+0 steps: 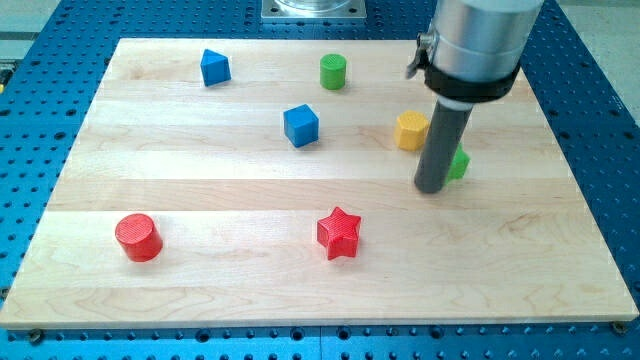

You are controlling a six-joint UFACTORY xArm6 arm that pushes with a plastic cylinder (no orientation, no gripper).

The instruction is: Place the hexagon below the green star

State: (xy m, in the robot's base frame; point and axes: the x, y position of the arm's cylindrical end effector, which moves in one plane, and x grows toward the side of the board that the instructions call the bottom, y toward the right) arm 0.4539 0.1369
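Hexagon, yellow, sits toward the view's upper right on a pale wooden board, which itself lies on a blue perforated table. Largest in the scene after the board is the arm's grey cylinder with its dark rod, whose lower end, my tip, rests on the wood just to the right of and below the hexagon, apart from it by a narrow gap; the rod carries nothing and has nothing to open or close. A green block, presumably the green star, peeks out from behind the rod on its right side, mostly hidden, so its shape cannot be confirmed. Elsewhere lie a blue cube near the board's middle, a red star below it, a red cylinder at the lower left, a blue block of uncertain shape at the upper left, and a green cylinder at the top. Judging by its look, the hexagon is a small, light, rigid plastic piece that should slide easily on smooth wood; it cannot be gripped, only pushed, best against a flat side facing away from the target spot, squarely, lest it spin or slip aside.
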